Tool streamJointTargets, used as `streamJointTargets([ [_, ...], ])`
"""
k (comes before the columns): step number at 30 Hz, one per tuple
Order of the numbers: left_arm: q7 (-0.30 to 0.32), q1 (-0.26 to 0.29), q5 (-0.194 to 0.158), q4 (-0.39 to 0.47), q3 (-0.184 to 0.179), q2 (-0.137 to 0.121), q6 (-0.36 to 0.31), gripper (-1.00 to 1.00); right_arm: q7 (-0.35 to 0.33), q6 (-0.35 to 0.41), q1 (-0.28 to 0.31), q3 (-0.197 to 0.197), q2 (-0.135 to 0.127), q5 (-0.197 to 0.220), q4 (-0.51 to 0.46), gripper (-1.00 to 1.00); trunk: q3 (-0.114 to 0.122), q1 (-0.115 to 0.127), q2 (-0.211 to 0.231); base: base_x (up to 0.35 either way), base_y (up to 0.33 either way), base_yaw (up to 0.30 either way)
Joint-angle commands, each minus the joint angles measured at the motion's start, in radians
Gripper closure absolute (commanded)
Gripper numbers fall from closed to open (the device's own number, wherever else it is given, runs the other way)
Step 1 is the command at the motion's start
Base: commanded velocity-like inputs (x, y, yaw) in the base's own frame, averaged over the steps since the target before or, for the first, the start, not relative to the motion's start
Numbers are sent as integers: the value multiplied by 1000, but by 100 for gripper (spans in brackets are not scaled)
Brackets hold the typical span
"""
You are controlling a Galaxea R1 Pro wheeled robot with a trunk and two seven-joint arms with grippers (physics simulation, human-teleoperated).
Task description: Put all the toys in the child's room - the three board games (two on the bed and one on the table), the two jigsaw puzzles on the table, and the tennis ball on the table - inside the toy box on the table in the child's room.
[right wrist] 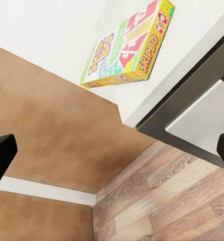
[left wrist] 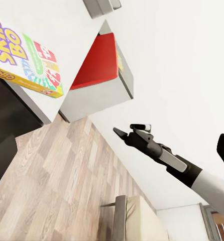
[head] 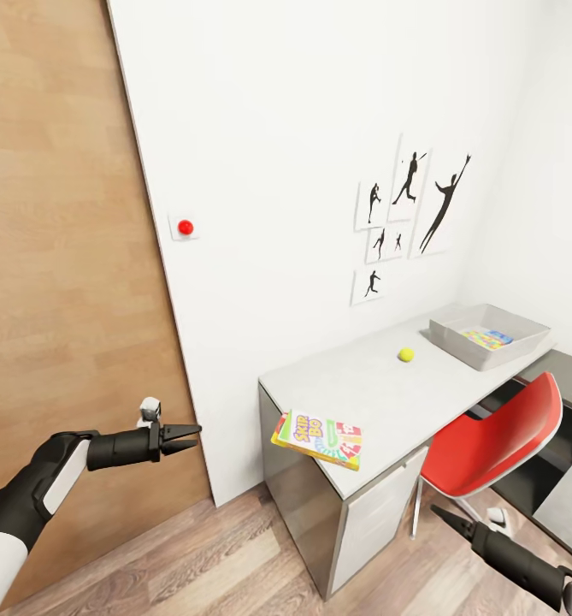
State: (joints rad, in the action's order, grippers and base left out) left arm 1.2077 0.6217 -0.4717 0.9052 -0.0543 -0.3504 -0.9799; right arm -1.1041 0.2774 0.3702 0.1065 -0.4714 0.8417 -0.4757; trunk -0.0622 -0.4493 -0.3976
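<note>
Against the white wall of the child's room, a long light grey desk (head: 380, 389) is seen from the head camera, with a red chair (head: 499, 441) pushed up to its front. Near the desk's front corner a yellow-white-green "SKIP BO" board game (head: 318, 438) is laid flat, one edge reaching just over the desk's side. Farther along the top a small yellow-green tennis ball (head: 405, 354) is seen on its own, and beyond it, at the far end, the light grey toy box (head: 488, 334) is set, with a multicoloured jigsaw puzzle (head: 486, 338) lying inside. Black sports-silhouette pictures (head: 409, 214) are hung on the wall above. The left gripper (head: 185, 436) is held in the air beside a wood-panelled door (head: 63, 257), well apart from the desk, its fingers spread wide open and nothing held. The right gripper (head: 442, 516) is held low beside the chair, above the plank floor (head: 200, 556); in the right wrist view its fingertips (right wrist: 2, 155) are spread wide at the picture's edges, with nothing between them.
</note>
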Motion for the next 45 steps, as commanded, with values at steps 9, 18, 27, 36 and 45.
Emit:
streamJointTargets([
  [9,0,1,-4,0,-3,-2,-8,-100,3,9,1,4,13,10,0,-100,-2,-1,-2,2,0,0],
  [18,-2,1,-3,-12,-3,-1,-2,-100,4,9,1,4,14,9,0,-100,-2,-1,-2,123,-3,-58],
  [27,-5,1,-3,-31,1,0,5,-100,5,9,1,4,14,8,0,-100,-2,-1,-2,257,-153,-246],
  [36,-115,1,-7,-53,40,2,3,-100,6,9,1,4,14,8,0,-100,-2,-1,-2,165,-131,-275],
  [45,-175,1,-8,-147,157,5,-3,-100,6,-5,1,7,16,8,0,-100,-2,-1,-2,14,-11,-142],
])
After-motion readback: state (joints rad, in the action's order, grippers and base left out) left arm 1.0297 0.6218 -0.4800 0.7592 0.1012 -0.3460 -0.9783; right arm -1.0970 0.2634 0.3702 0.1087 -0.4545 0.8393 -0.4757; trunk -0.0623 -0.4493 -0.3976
